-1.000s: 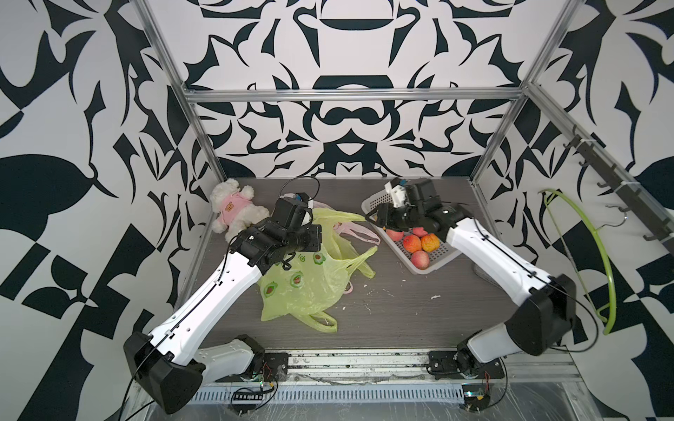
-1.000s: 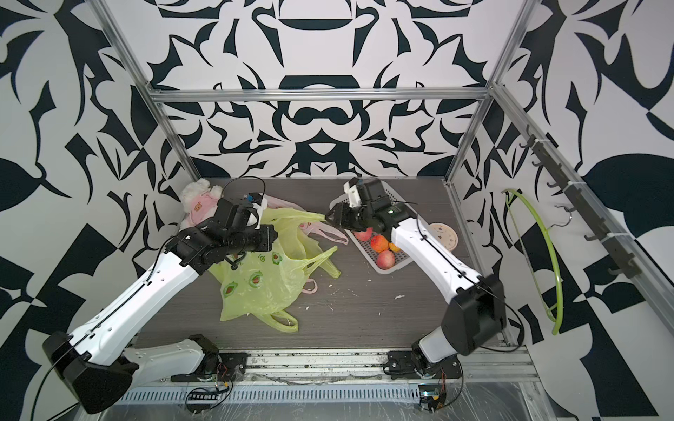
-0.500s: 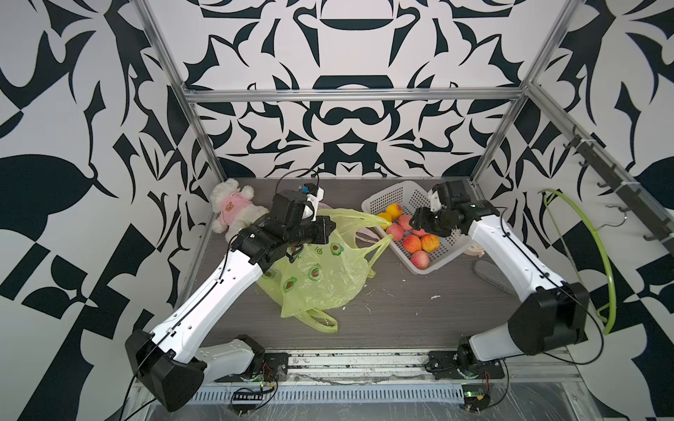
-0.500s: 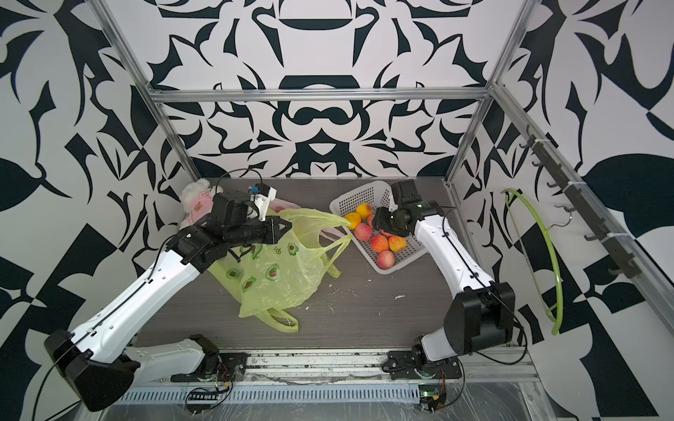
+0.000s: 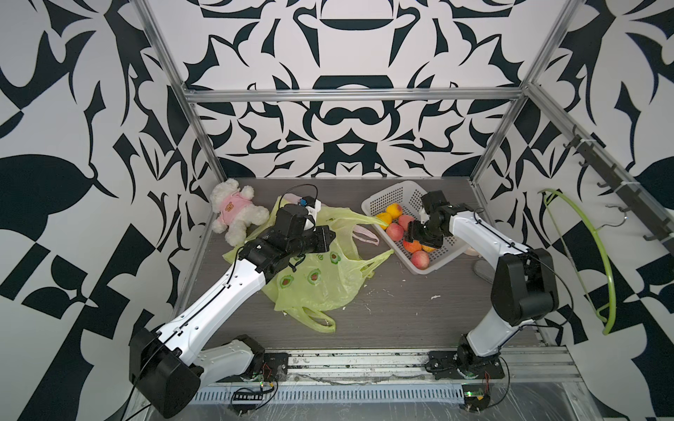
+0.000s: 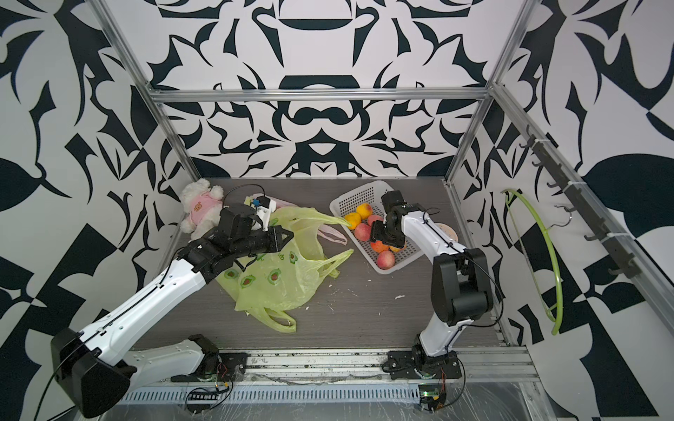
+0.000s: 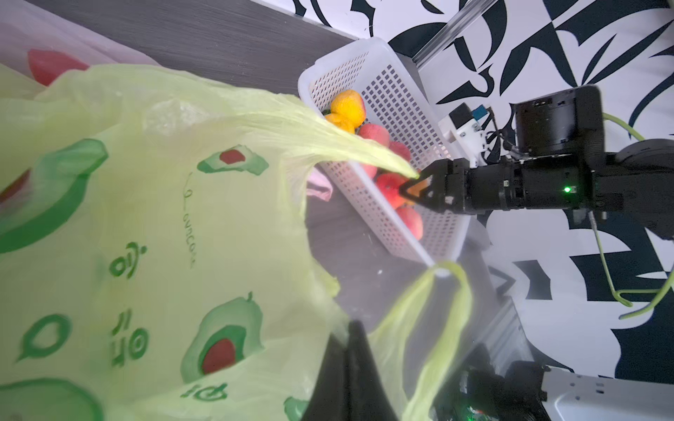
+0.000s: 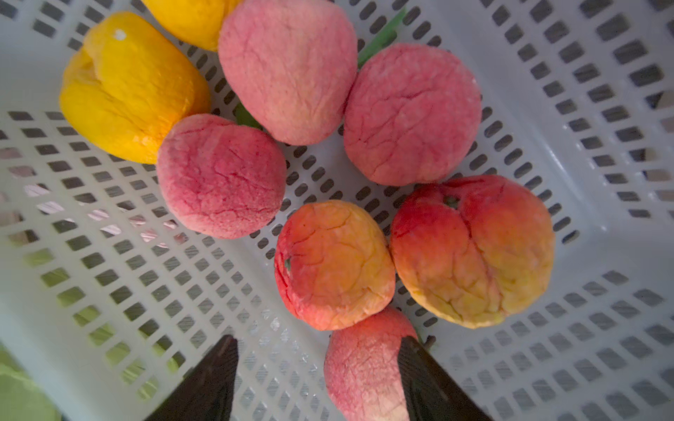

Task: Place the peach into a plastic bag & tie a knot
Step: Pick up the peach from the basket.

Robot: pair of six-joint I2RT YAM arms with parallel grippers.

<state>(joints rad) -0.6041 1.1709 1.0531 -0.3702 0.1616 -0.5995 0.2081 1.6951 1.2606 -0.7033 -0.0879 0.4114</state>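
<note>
Two hands: left hand (image 5: 329, 236) pinches bag (image 5: 322, 289) rim | right hand (image 5: 422, 243) spread inside basket (image 5: 391, 195)

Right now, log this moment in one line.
left gripper: shut on yellow-green plastic bag | right gripper: open over pink peach in white perforated plastic basket | peach bagged: no | handles: untied

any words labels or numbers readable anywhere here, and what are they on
Nothing can be quoted with confidence.
plastic bag: a small line of green print beside the avocado pictures, too blurred to read.
Same bag: larger green characters, too blurred to read.
teddy bear: pink shirt shows a bear face, no legible words.
basket: no text.
</note>
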